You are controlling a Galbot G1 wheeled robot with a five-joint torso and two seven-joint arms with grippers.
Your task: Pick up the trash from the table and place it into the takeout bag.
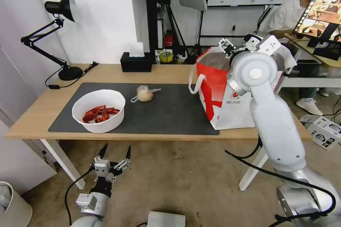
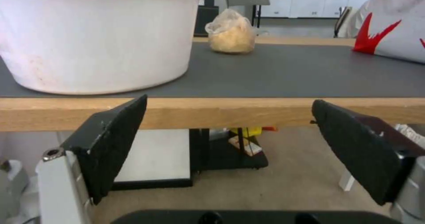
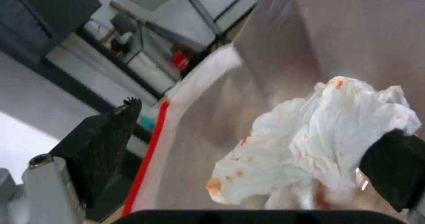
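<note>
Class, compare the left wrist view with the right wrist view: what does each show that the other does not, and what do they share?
Left wrist view alone: the white bowl and knotted bag on the mat, seen past the open left gripper. Right wrist view alone: the crumpled tissue against one finger of the open right gripper. Both show the takeout bag: its outside in the first, its foil lining in the second.

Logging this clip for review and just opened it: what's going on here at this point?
The robot is clearing trash off the table into the takeout bag. Its right gripper is over the bag's open top, fingers spread, with the crumpled white tissue resting against one pad above the foil lining. The left gripper hangs open below the table's front edge, near the white round bowl of red crayfish shells. The small knotted clear bag lies on the dark mat.
</note>
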